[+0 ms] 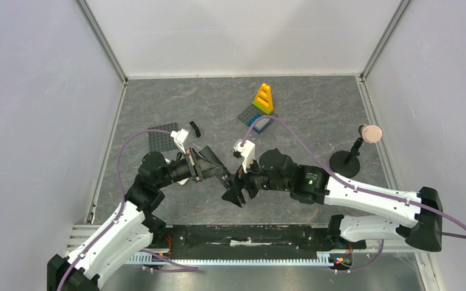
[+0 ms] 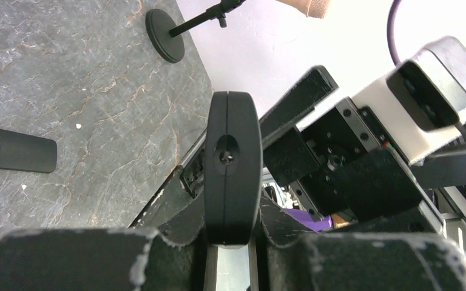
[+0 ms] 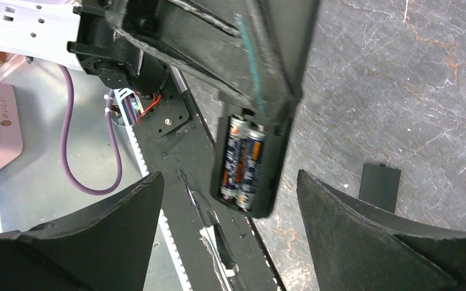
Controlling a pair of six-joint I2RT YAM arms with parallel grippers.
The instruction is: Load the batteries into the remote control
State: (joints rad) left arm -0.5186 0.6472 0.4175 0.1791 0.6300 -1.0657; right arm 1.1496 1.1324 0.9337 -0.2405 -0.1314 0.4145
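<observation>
My left gripper [image 1: 213, 168] is shut on one end of the remote control [image 2: 232, 151], a slim black bar held edge-up above the table. In the right wrist view the remote [image 3: 277, 173] shows its open slot with two batteries [image 3: 243, 160] lying side by side inside it. My right gripper [image 3: 230, 233] is open and empty, its jaws spread wide just short of the remote's free end; in the top view it [image 1: 233, 193] sits close against the left gripper. The loose black battery cover [image 3: 380, 185] lies flat on the table and also shows in the left wrist view [image 2: 23, 151].
A grey studded plate [image 1: 162, 138] and a small black brick piece [image 1: 195, 128] lie behind the left arm. A yellow brick stack [image 1: 263, 98] stands at the back. A black round-based stand [image 1: 346, 162] with a pink disc [image 1: 371, 133] stands at the right.
</observation>
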